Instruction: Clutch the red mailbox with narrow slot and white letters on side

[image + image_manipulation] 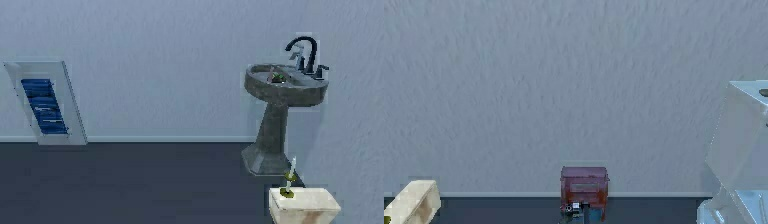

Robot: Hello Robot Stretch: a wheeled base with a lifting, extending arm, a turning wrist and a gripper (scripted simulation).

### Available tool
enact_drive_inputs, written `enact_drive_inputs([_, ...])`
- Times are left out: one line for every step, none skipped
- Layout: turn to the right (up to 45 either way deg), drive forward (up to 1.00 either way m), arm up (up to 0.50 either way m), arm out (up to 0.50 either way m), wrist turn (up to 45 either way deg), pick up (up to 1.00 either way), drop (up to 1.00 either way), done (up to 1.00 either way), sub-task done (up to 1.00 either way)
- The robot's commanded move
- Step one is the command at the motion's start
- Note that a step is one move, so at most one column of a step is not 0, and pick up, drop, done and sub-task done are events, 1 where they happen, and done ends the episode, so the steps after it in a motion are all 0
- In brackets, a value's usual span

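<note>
A dark red box [584, 186] with a darker top band, shaped like a small mailbox, sits at the foot of the grey wall in the arm side view's lower middle. No slot or letters can be made out on it. Just below it, at the bottom edge, small dark parts with a white speck look like the gripper [573, 209] against the dark floor. The red box is right behind that far end, so I cannot tell whether the gripper holds anything or touches it.
A grey pedestal sink [287, 100] with a black faucet [303, 52] stands at the forward view's right. Below it is a cream block [303, 204] with a white candle in a gold-coloured holder. A white-framed blue panel [47, 103] leans on the wall. A pale grey fixture [739, 160] fills the arm side view's right, and a cream block [411, 203] sits lower left.
</note>
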Motion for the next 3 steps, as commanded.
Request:
enact_drive_inputs([0.0,0.0,0.0,0.0,45.0,0.0,0.0,0.0,0.0])
enact_drive_inputs([0.0,0.0,0.0,0.0,45.0,0.0,0.0,0.0,0.0])
enact_drive_inputs([0.0,0.0,0.0,0.0,36.0,0.0,0.0,0.0,0.0])
